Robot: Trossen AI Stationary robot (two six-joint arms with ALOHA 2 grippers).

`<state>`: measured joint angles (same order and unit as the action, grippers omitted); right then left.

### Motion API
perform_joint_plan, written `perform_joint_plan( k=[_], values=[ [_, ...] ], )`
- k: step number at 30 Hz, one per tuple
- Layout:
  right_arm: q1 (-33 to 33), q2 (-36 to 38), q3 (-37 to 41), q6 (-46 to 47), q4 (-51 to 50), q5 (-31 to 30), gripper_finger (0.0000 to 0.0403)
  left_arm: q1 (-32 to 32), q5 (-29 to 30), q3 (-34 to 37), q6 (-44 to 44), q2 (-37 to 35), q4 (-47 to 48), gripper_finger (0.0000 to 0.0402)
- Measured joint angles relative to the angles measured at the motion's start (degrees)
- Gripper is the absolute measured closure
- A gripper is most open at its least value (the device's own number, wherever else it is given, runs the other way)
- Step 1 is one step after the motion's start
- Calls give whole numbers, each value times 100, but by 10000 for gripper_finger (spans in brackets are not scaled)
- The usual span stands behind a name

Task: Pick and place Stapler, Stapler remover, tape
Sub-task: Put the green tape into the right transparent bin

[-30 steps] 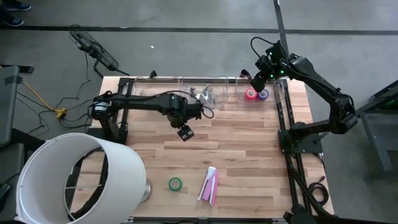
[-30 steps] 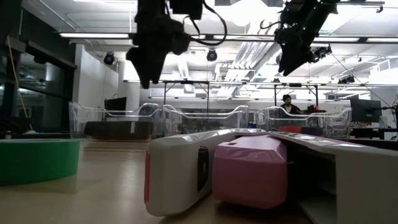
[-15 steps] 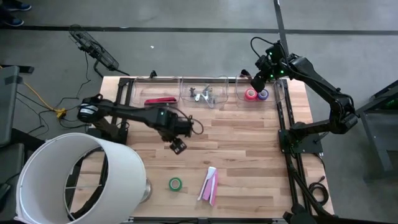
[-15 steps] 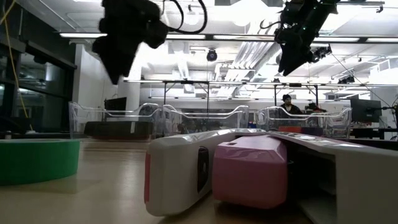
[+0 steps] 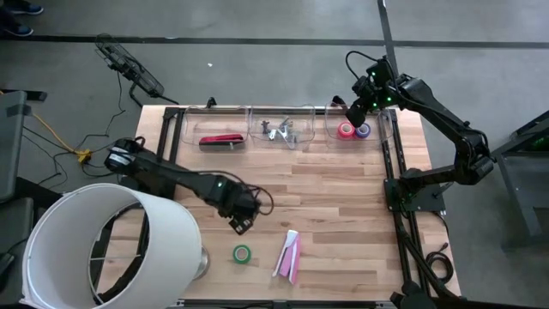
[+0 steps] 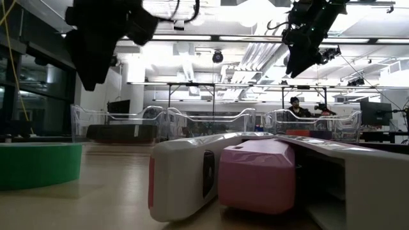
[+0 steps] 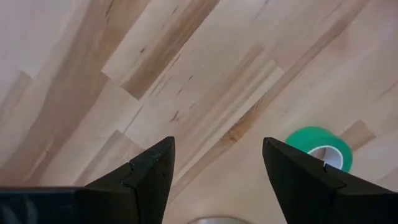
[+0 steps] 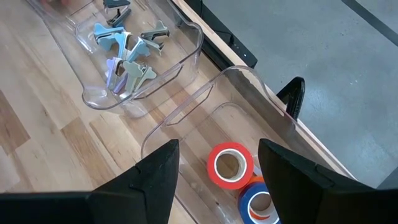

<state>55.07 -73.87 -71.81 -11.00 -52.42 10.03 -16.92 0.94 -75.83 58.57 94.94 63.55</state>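
My left gripper (image 5: 241, 225) hangs open over bare wood, just on the far side of the green tape roll (image 5: 242, 253), touching nothing. Its wrist view shows the open fingers (image 7: 217, 146) with that roll (image 7: 319, 147) lying flat beyond them. A white and pink stapler (image 5: 288, 255) lies flat to the right of the roll. In the low view the roll (image 6: 38, 165) and stapler (image 6: 223, 176) sit close to the camera, with the left gripper (image 6: 96, 38) above. My right gripper (image 5: 354, 107) waits open (image 8: 217, 149) above the right-hand tray, which holds a red-orange roll (image 8: 228, 165) and a blue-purple roll (image 8: 258, 202).
Three clear trays line the far edge: the left one holds a red stapler (image 5: 221, 140), the middle one staple removers (image 5: 279, 130), the right one tape rolls (image 5: 353, 130). A large white cylinder (image 5: 103, 249) covers the near left corner. Bare wood lies between trays and stapler.
My left gripper has swung from beside the middle tray toward the table's near edge and a little left, ending just beyond the green roll. Its arm has cleared the left tray, so the red stapler now shows. The right arm has kept still.
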Motion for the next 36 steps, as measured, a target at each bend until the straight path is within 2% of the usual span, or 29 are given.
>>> perform_joint_plan(
  k=[4,7,19,26,29,32,36],
  values=[
    [0,0,0,0,13,7,192,-299,405,0,-29,119,-99,163],
    [2,0,0,0,17,68,192,-471,446,-11,-335,227,-282,163],
    [-11,4,0,1,7,136,192,-954,346,66,-2610,828,-1028,163],
    [-11,4,0,2,-23,223,192,-935,99,123,-2726,1101,-1445,163],
    [-11,4,0,2,-31,222,192,-941,-95,109,-2809,1208,-1797,163],
    [-11,4,0,2,-28,222,192,-974,-447,119,-2834,1242,-1882,163],
    [-11,4,0,2,-2,221,192,-1022,-618,131,-2835,1279,-1965,163]
  ],
)
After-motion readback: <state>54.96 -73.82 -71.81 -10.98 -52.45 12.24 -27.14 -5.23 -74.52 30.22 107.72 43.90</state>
